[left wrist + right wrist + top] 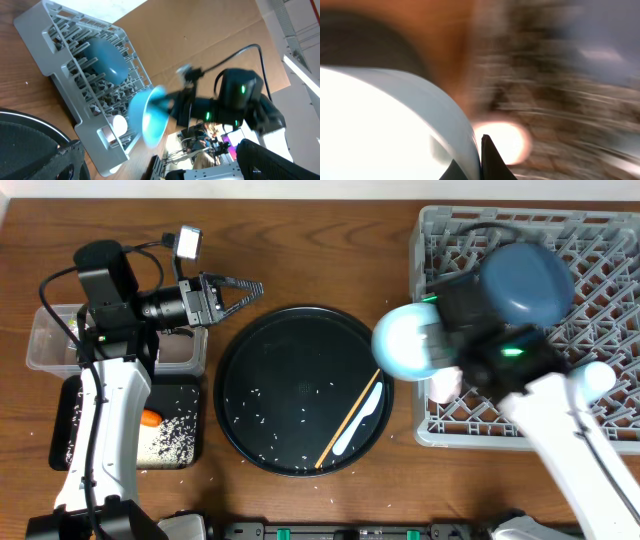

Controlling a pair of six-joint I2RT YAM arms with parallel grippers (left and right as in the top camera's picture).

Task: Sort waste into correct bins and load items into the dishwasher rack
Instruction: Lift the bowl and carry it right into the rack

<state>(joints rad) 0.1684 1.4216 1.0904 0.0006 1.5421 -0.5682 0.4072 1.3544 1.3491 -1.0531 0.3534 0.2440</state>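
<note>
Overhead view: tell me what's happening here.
The right gripper is shut on a light blue bowl at the left edge of the rack. A dark blue plate and a pink cup sit in the rack. A knife and a chopstick lie on the round black tray. The left gripper hangs open and empty.

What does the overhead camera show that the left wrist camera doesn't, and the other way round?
Only overhead: the clear tub, the flat black tray with the carrot and rice grains, the knife, the chopstick and the open left gripper.
Only left wrist: a brown board behind the table.
Both: the rack, the dark-blue plate and pink cup in it, the round tray, and the pale blue bowl held by the right gripper.
</note>
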